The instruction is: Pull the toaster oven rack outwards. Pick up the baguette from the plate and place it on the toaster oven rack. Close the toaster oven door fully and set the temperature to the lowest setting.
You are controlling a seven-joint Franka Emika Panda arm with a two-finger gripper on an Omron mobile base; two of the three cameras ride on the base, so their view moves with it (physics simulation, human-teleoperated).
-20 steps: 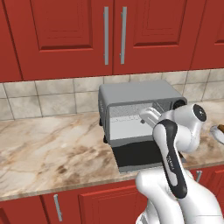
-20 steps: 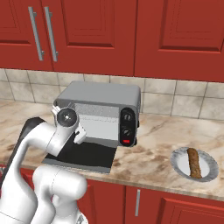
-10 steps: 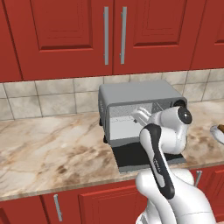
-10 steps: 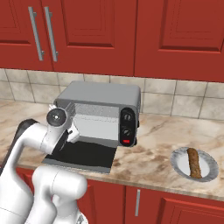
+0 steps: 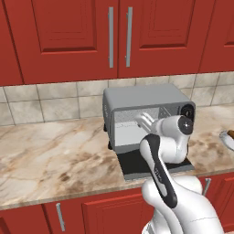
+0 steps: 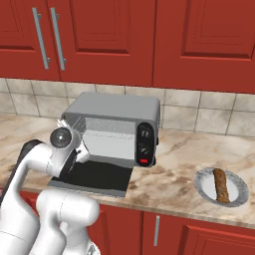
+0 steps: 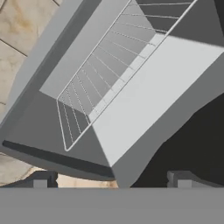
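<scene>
Red cabinets (image 5: 91, 41) hang over a beige tiled backsplash (image 5: 50, 100) and what looks like a marble counter (image 5: 50, 155).

The toaster oven door (image 6: 97, 178) lies folded down flat on the surface (image 5: 55, 155), so the cavity of the toaster oven (image 6: 117, 107) stands open at the front — the way in is over the door. Inside, the toaster oven rack (image 7: 109, 65) spans the cavity, with free room above its wires. The gripper (image 7: 111, 179), jaws wide apart, sits at the mouth. At 3 o'clock of the oven in the right base view, bare surface runs to the plate (image 6: 204, 187) carrying the baguette (image 6: 219, 185) — well apart.
</scene>
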